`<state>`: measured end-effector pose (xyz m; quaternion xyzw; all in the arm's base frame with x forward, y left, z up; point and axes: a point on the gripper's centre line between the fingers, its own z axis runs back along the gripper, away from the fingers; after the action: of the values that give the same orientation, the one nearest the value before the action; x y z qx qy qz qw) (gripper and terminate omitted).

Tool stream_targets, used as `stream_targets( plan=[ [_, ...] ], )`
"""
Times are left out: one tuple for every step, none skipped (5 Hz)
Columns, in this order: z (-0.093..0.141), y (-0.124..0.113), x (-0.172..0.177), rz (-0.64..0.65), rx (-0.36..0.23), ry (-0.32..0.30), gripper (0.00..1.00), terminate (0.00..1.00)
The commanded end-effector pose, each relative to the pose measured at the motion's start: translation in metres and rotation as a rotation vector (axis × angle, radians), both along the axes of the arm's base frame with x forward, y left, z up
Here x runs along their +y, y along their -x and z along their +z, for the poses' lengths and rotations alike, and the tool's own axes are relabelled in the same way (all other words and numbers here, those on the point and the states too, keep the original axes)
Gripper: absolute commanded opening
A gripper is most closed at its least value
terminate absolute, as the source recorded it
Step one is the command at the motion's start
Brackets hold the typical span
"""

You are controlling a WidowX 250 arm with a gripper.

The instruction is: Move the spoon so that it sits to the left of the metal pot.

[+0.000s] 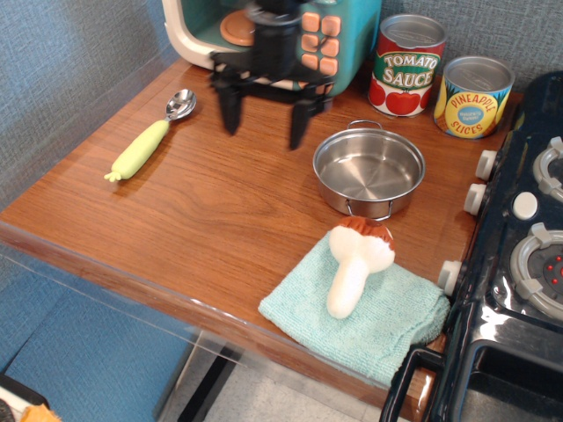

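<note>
1. The black robot gripper [265,120] hangs over the brown wood-grain tabletop [211,211], its two dark fingers [230,107] pointing down and spread wide apart; nothing is between them and they hold nothing.
2. The small toy spoon with a shiny silver bowl and a light yellow-green plastic handle [150,137] lies flat on the wood to the left of the jaws, apart from the nearer finger. Its silver bowl points toward the back of the table and its handle runs forward and leftward, away from the jaws.
3. The shallow round shiny steel pot with two small wire loop handles [369,170] stands to the right of the jaws, just beyond the right-hand finger and slightly nearer the front edge. It is upright and its inside shows bare metal.
4. So the jaws stand between the spoon and the pot, and the spoon is already on the pot's left side, well apart from it.
5. Directly behind the jaws is the teal and cream toy microwave with peach buttons [321,40], partly hidden by the arm.
6. Behind and to the right of the jaws stand a red tomato sauce can [408,66] and a yellow pineapple slices can [474,97], side by side.
7. In front and to the right of the jaws, a white mushroom-shaped toy with a brown cap [356,264] lies on a folded light teal cloth [387,321] near the table's front edge.
8. A black toy stove with white knobs [519,264] fills the far right.
</note>
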<state>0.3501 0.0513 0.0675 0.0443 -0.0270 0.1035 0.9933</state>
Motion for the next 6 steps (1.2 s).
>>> stream_targets(
  plan=[
    [-0.006, 0.003, 0.075, -0.171, -0.046, 0.020, 1.00, 0.00],
    [-0.018, 0.015, 0.098, -0.191, -0.029, 0.040, 1.00, 0.00],
    [-0.040, 0.014, 0.112, -0.196, 0.007, 0.094, 1.00, 0.00],
    [-0.049, 0.008, 0.115, -0.223, 0.039, 0.109, 1.00, 0.00],
    [-0.053, 0.009, 0.117, -0.206, 0.045, 0.117, 1.00, 0.00],
    [-0.066, 0.010, 0.118, -0.182, 0.066, 0.129, 0.00, 0.00]
  ],
)
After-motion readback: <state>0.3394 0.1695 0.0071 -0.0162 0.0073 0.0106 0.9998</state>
